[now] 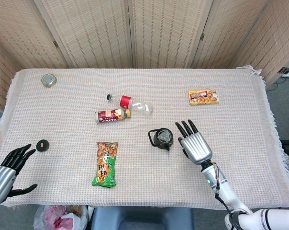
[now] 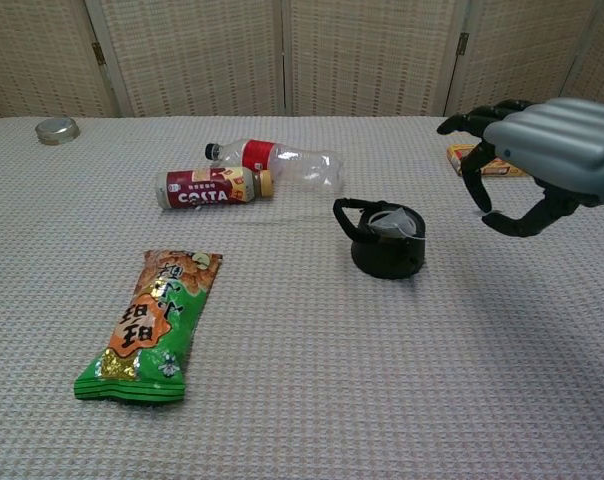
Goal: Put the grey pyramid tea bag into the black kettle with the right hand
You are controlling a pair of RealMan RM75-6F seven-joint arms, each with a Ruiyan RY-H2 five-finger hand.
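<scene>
The black kettle [image 1: 162, 138] [image 2: 387, 242] stands lidless near the table's middle. The grey pyramid tea bag [image 2: 389, 221] lies inside its mouth, with only its pale top showing. My right hand [image 1: 195, 145] [image 2: 544, 162] hovers just right of the kettle, apart from it, finger and thumb pinched together, holding the tea bag's string. My left hand [image 1: 8, 167] hovers at the table's front left corner in the head view, fingers apart and empty.
Two bottles [image 1: 119, 109] [image 2: 252, 172] lie behind the kettle, and a green snack bag [image 1: 106, 164] [image 2: 147, 323] lies front left. An orange snack pack [image 1: 203, 97] is at the back right. A small black lid [image 1: 42, 144] and a metal tin [image 1: 49, 80] sit at the left.
</scene>
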